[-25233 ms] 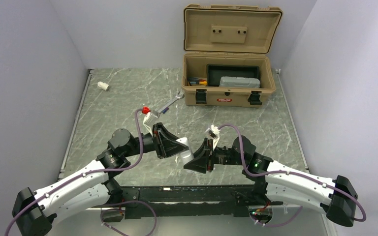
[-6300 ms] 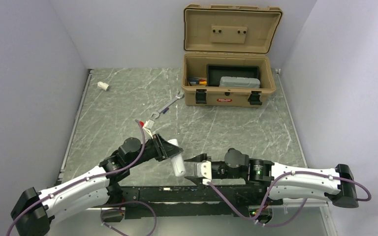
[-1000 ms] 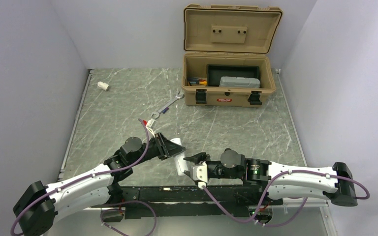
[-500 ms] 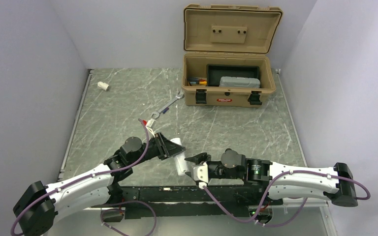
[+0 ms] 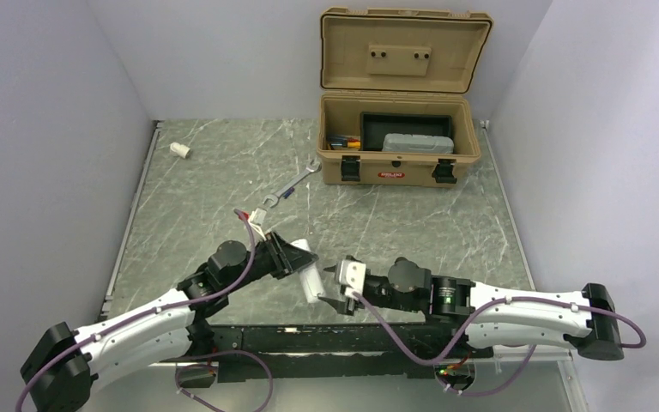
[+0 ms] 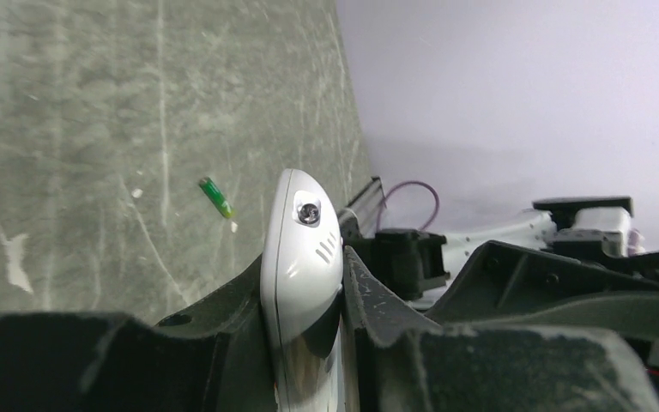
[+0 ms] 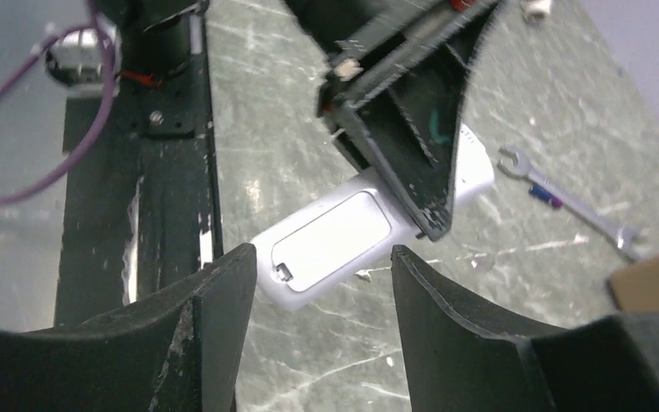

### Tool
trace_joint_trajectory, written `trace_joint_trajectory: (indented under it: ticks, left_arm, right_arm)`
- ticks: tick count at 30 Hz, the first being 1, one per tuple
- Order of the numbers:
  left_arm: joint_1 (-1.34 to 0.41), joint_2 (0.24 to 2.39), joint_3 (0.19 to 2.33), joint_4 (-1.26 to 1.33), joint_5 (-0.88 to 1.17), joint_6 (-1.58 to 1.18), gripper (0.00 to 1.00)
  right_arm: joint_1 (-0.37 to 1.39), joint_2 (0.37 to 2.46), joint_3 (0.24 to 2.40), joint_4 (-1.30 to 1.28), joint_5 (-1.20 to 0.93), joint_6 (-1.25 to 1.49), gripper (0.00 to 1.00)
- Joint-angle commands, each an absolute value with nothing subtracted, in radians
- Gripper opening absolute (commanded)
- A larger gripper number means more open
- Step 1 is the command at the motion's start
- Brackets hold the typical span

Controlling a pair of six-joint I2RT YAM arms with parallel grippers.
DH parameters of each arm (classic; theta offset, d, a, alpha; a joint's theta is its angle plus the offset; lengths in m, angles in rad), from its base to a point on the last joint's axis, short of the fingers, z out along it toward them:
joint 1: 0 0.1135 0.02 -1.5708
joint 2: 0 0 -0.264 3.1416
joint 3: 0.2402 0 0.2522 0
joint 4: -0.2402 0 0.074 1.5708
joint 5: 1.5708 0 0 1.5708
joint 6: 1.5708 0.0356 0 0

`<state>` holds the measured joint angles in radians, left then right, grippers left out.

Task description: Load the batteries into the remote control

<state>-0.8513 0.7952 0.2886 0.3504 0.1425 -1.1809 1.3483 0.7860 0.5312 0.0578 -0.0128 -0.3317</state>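
left gripper is clamped tight on the remote, gripping one end and leaving the back face and its cover turned toward my right wrist camera. right gripper stands open and holds nothing, one jaw to each side of the remote's free end, neither touching it.

the cover looks closed to me, so i judge the step in hand is getting it off. i'd bring one right finger onto the small catch at the remote's free end and push along the remote's length, not across it, so the left grip takes the load squarely. go slow: the left jaws hold a smooth, rounded shell that could twist out.

one battery lies on the table just beyond the remote's tip; i can't find a second.

room: the black rail sits close beside the remote's free end, so little space there for the right wrist. the wrench lies well past the remote's gripped end, out of the way. open table is on that far side.
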Motion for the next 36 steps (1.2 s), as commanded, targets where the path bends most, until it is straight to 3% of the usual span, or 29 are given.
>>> trace_joint_trajectory:
  ticks: [1,5,14,19,26,36]
  left_arm:
    - [-0.848,0.720,0.330,0.245,0.005,-1.121,0.00]
    - [-0.847,0.672,0.369,0.112,-0.085,-1.080,0.00]
    - [-0.848,0.670,0.406,0.027,-0.119,-1.043,0.00]
    - [-0.848,0.674,0.399,0.037,-0.113,-1.043,0.00]
    - [-0.848,0.686,0.405,0.040,-0.102,-1.037,0.00]
    - [-0.848,0.682,0.408,0.030,-0.109,-1.032,0.00]
  right_arm:
    - [1.347,0.851,0.628,0.102,0.249,0.122,0.64]
    - [1.348,0.946,0.706,-0.040,0.405,0.411,0.74]
    - [1.344,1.071,0.721,0.019,0.346,0.555,0.83]
    - [1.331,1.106,0.712,0.039,0.292,0.569,0.78]
    - [1.285,1.135,0.680,0.095,0.203,0.596,0.63]
    - [1.279,1.199,0.710,0.075,0.170,0.595,0.56]
